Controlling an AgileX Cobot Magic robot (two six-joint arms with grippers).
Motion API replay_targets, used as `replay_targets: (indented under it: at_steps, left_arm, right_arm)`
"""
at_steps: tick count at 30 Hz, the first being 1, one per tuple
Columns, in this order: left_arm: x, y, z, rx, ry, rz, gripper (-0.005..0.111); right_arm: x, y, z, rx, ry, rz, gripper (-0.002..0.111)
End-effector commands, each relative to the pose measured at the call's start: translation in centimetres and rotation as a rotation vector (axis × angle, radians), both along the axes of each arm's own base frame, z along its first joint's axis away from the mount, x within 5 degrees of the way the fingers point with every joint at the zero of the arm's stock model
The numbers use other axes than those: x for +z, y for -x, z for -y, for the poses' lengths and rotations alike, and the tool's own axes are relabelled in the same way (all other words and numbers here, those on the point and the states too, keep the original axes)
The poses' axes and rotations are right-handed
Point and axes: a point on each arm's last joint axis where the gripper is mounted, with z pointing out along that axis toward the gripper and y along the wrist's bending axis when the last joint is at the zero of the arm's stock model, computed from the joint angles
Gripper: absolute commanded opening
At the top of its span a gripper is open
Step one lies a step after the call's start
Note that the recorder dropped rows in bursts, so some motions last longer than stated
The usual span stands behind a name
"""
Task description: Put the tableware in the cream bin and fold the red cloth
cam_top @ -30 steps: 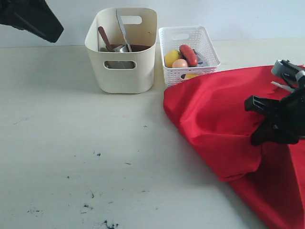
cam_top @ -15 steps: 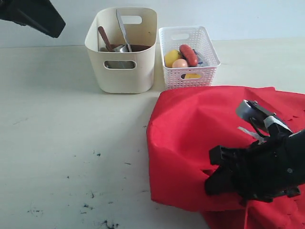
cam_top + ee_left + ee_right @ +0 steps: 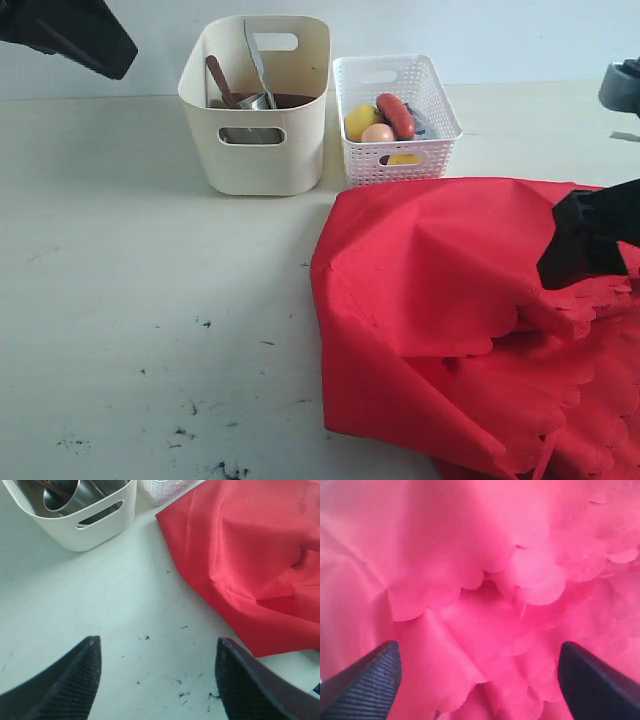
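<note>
The red cloth (image 3: pixel 420 300) lies folded over on the table (image 3: pixel 120 250), with its wavy edge showing low on the right. Farther back, the cream bin (image 3: pixel 255 165) holds a knife (image 3: pixel 256 55), a spoon (image 3: pixel 220 82) and what may be a steel cup (image 3: pixel 255 102). Just beside the bin stands a white basket (image 3: pixel 430 165) with food in it.

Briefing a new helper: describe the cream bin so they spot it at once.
Beyond the red cloth, two containers stand side by side on the table. The cream bin is the taller, smooth-walled one with oval handle cutouts, holding cutlery; the white lattice basket holds food.
</note>
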Motion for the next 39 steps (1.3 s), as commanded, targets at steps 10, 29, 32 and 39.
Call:
replay_targets:
  at_steps: [10,29,32,39]
  left_arm:
    - [0.1,0.1,-0.1,-0.004,-0.001,0.009,0.063]
    - [0.0,-0.1,-0.1,-0.01,-0.01,0.012,0.063]
    - [-0.1,-0.1,-0.1,-0.011,-0.012,0.007,0.063]
    - [-0.2,0.1,-0.1,-0.014,-0.023,-0.011,0.063]
  right_arm:
    - [-4.2,-4.5,5.9,-0.341,-0.108,-0.109,0.081]
    - [-7.2,-5.0,5.6,-0.26,-0.395,-0.101,0.062]
    - [-7.9,-4.9,6.1,-0.302,-0.336,-0.135,0.068]
    - [-9.3,-4.9,7.1,-0.421,-0.23,-0.21,0.073]
